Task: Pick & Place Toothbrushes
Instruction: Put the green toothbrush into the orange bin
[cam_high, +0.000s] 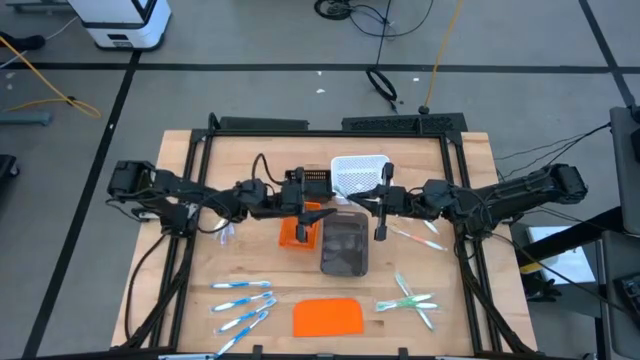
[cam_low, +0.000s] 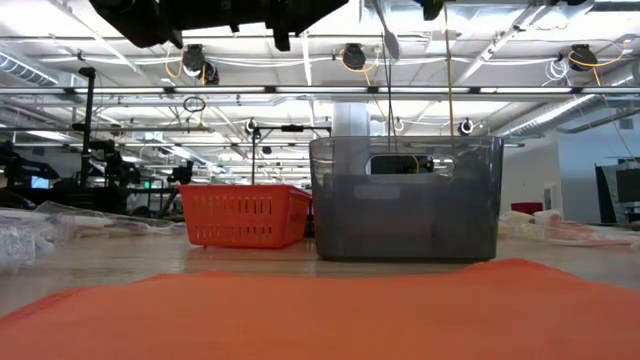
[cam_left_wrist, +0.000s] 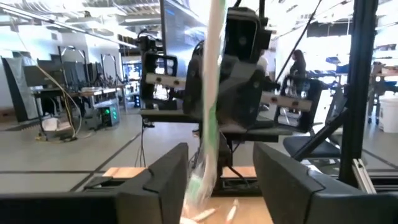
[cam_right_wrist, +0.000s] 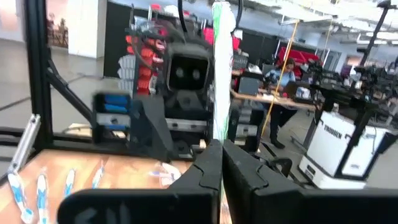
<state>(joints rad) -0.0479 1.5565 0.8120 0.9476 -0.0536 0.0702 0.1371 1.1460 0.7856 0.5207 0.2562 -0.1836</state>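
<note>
A green-and-white toothbrush (cam_right_wrist: 221, 62) stands roughly upright in the air over the trays, held by my right gripper (cam_right_wrist: 221, 147), which is shut on it. My left gripper (cam_left_wrist: 221, 165) faces it, open, with one finger on either side of the toothbrush (cam_left_wrist: 208, 99); I cannot tell whether they touch it. In the high view the left gripper (cam_high: 320, 208) and right gripper (cam_high: 374, 205) meet above the orange tray (cam_high: 292, 233) and the grey bin (cam_high: 345, 248). More toothbrushes lie flat on the table: blue (cam_high: 245, 302), green (cam_high: 410, 302), pink (cam_high: 420, 238), pale grey (cam_high: 226, 236). My right gripper pinches the toothbrush's shaft (cam_right_wrist: 219, 127) between its two fingertips (cam_right_wrist: 208, 158), level, coming from the table's right, with the fingers across the shaft. The toothbrush is lifted clear and stands about upright, its white-and-green length rising past the fingers. The fingers hide what lies below them.
A white tray (cam_high: 360, 172) and a black tray (cam_high: 312, 180) sit toward the far edge behind the grippers. A flat orange slab (cam_high: 328, 317) lies at the near edge and fills the low view's foreground (cam_low: 320, 310). Bare wood shows between the toothbrush groups.
</note>
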